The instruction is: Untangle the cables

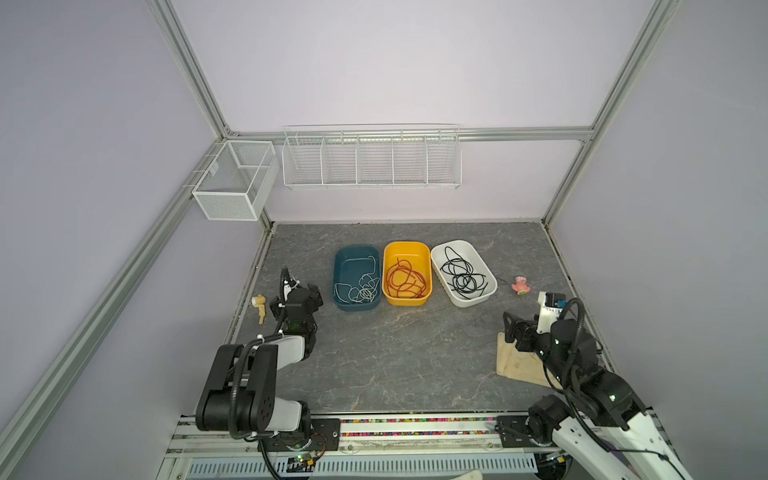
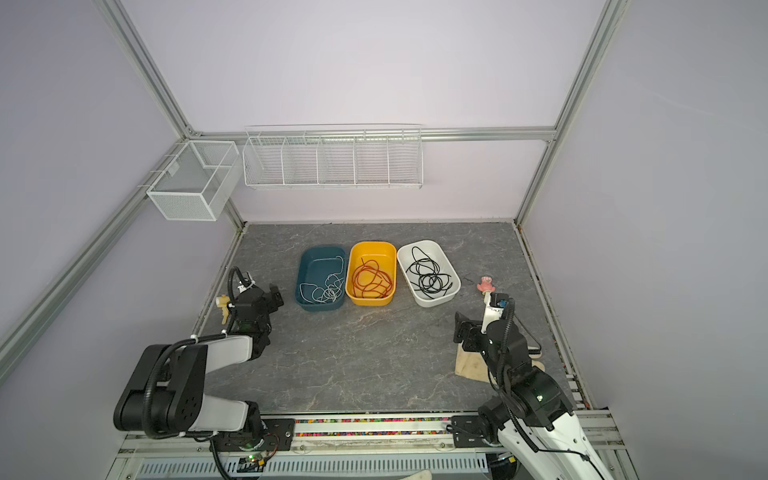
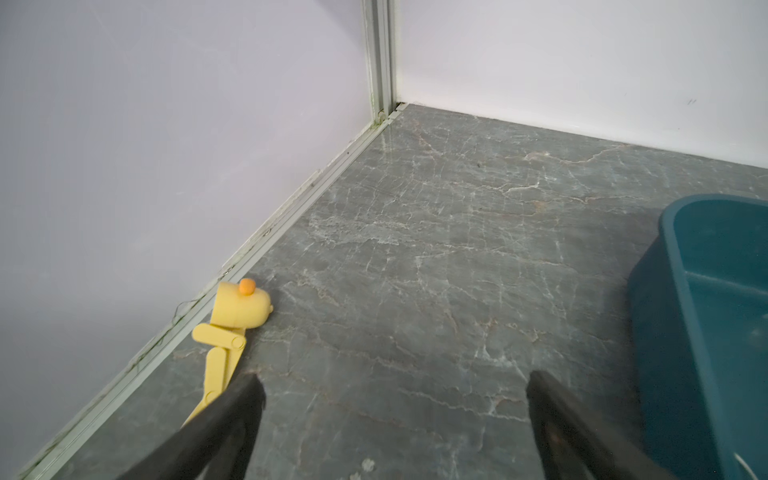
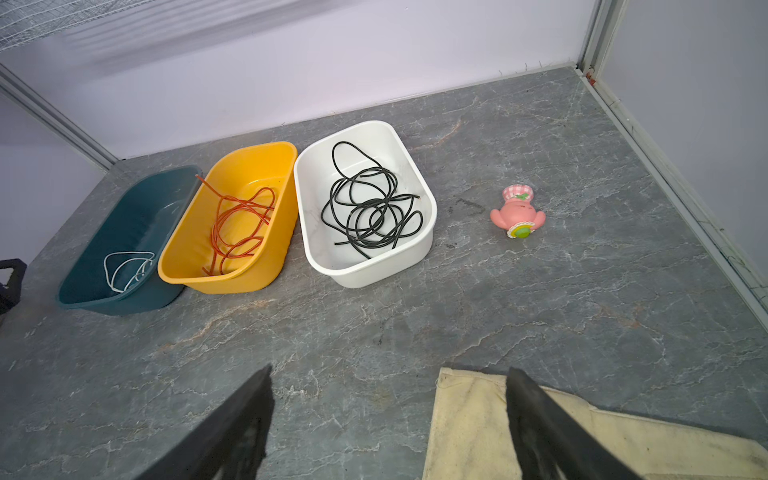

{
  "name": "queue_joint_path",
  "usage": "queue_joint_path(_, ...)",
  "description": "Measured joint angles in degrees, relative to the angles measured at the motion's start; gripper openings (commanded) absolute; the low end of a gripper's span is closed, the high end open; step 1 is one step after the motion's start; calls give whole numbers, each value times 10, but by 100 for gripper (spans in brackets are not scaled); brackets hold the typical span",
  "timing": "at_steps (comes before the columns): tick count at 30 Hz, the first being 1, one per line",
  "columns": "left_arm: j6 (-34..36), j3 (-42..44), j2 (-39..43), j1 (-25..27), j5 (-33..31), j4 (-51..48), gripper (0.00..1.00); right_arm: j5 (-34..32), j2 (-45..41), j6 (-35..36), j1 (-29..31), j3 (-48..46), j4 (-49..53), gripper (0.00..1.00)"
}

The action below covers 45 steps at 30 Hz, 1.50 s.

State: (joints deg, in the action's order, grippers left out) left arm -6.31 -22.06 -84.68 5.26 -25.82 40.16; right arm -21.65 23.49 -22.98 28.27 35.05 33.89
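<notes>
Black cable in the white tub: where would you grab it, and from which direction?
Take the black cable by its far loop, a single strand arcing clear of the tangle. Come straight down from above: the white tub walls block a sideways approach, and a lone strand probably lifts without pinching others.

Tabletop, grey marbled. Carries: teal bin, yellow bin and white bin, side by side in a row, the teal one nearest the left gripper; yellow toy on that gripper's other side; cream cloth beneath the right gripper; pink toy ahead of it.
</notes>
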Motion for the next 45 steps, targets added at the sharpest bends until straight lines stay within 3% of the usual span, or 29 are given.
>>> queue_joint_path(11,23,-1,-38,0,19,93,99,-43,83,36,-8,-32,-127,89)
queue_joint_path(20,30,-1,-39,0,19,120,99,-83,224,67,-97,-39,-283,89)
queue_joint_path(32,34,-1,-39,0,20,123,99,-94,459,150,-179,-78,-526,89)
queue_joint_path(45,34,-1,-39,0,22,123,99,-58,583,235,-209,-130,-752,89)
